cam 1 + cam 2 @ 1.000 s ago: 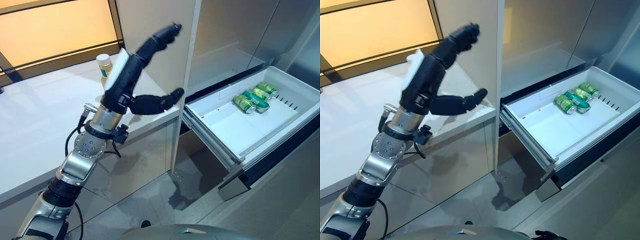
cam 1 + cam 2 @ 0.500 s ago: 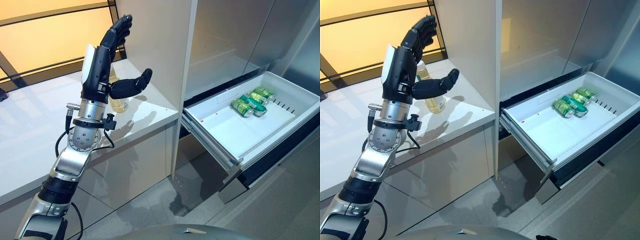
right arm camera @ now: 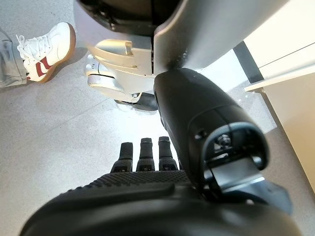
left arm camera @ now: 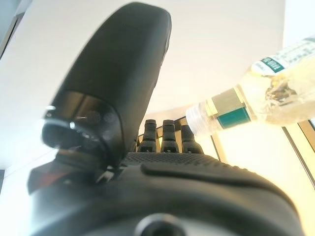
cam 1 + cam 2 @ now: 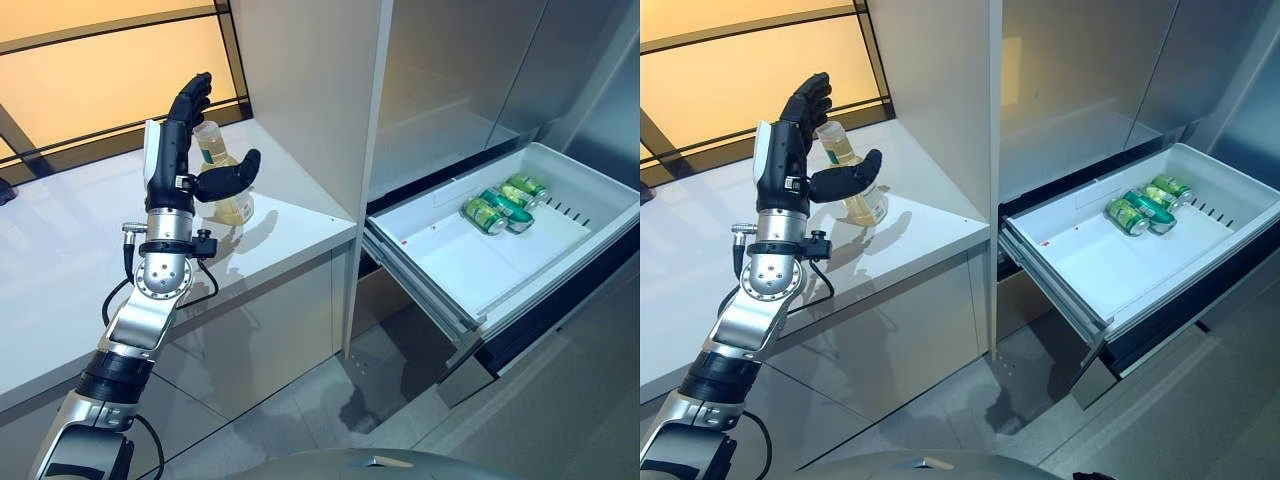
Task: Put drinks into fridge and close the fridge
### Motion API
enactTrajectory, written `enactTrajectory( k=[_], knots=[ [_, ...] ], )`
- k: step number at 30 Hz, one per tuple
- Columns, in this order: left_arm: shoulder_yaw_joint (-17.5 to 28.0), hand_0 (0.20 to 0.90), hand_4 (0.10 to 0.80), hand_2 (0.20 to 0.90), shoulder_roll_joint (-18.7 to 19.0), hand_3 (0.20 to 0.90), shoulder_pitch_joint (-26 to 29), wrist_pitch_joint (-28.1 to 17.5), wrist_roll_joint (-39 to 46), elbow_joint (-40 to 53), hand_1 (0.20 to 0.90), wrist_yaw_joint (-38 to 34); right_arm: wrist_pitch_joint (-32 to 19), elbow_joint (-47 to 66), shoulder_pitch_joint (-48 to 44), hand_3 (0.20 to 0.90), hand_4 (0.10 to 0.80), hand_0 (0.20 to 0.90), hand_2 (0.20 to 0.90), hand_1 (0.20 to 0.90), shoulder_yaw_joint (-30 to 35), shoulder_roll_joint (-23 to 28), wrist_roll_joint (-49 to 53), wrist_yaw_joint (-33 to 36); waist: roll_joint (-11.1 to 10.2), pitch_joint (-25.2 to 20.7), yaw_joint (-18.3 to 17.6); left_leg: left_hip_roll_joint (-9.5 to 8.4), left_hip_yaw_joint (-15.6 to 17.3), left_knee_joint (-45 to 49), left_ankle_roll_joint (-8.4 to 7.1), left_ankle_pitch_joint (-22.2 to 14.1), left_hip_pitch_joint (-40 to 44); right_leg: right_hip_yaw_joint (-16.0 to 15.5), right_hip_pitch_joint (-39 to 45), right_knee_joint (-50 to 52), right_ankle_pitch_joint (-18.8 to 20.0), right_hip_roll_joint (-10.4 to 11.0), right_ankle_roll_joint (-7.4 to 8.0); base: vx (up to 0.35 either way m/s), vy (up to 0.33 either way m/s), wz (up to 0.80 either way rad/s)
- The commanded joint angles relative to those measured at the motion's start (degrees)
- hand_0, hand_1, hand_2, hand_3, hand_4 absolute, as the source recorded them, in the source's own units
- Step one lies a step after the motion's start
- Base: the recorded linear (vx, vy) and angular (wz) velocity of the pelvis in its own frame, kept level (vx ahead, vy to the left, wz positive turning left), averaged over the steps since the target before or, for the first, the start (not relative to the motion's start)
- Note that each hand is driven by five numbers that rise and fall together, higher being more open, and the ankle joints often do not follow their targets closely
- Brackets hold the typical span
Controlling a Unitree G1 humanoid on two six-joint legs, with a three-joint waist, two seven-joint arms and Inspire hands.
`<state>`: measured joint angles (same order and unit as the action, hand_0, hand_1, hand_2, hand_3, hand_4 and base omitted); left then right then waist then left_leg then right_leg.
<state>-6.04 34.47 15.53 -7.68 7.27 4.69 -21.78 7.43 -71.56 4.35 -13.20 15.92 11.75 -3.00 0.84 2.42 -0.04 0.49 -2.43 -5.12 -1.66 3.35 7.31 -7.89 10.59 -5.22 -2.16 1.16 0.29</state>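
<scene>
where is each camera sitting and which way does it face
Left eye and right eye: on the head, looking down at the counter, open fridge drawer with cans, and left hand by the bottle.
Left wrist: along its open hand, bottle just beyond.
Right wrist: along the right hand, down at the floor and a person's shoe.
Head and left wrist views share the bottle.

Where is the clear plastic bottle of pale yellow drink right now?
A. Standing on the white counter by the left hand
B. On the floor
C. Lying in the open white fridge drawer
A: the clear plastic bottle stands upright on the white counter, with the open left hand beside it, not gripping.
</scene>
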Motion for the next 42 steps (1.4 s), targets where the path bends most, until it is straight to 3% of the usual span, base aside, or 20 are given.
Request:
enactTrajectory(
  k=[1,6,11,22,42],
  knots=[
    [7.14,0.900,0.800,0.900,2.18,0.900,7.04,-5.30,-0.15,0.45,0.900,-3.77,-0.17,-0.52,-1.70,0.900,0.800,0.900,0.900,0.900,-0.34,-2.56,-0.92,-1.82,-0.97,-0.80,0.19,-1.74,-0.27,0.12,1.69,-5.92,0.84,1.54,-2.09,1.54,0.73,0.81,3.36,0.013,0.002,-0.05],
    [8.00,0.900,0.800,0.900,2.43,0.900,6.77,-4.46,0.74,-0.61,0.900,-4.33,0.13,-0.30,-1.64,0.900,0.800,0.900,0.900,0.900,-0.38,-2.49,-1.04,-1.90,-0.90,-0.94,0.15,-1.74,-0.19,0.12,1.63,-5.95,0.84,1.51,-2.09,1.52,0.70,0.84,3.37,-0.001,0.005,-0.05],
    [7.95,0.900,0.800,0.900,1.98,0.900,6.45,0.12,3.28,-2.63,0.900,-4.32,0.54,0.09,-1.72,0.900,0.800,0.900,0.900,0.900,-0.18,-2.35,-1.33,-2.10,-0.79,-0.92,0.03,-1.78,-0.23,0.12,1.61,-5.94,0.88,1.54,-2.05,1.51,0.69,0.86,3.47,0.013,0.001,0.00],
    [7.66,0.900,0.800,0.900,0.81,0.900,6.72,3.08,6.35,-8.17,0.900,-5.56,1.48,0.53,-2.03,0.900,0.800,0.900,0.900,0.900,-0.23,-2.22,-1.49,-2.00,-0.68,-1.12,-0.27,-1.84,0.00,0.12,1.62,-5.87,0.96,1.69,-2.13,1.57,0.78,0.81,3.52,0.000,0.000,0.00],
    [4.32,0.900,0.800,0.900,-3.59,0.900,10.10,7.13,23.62,-18.92,0.900,1.39,2.90,0.82,-2.85,0.900,0.800,0.900,0.900,0.900,-1.19,-1.68,-1.89,-2.70,-0.35,-1.32,-1.68,-1.81,0.99,0.12,1.64,-5.84,1.50,2.47,-2.24,1.73,1.10,0.77,3.78,0.004,0.000,-0.01]
  ],
)
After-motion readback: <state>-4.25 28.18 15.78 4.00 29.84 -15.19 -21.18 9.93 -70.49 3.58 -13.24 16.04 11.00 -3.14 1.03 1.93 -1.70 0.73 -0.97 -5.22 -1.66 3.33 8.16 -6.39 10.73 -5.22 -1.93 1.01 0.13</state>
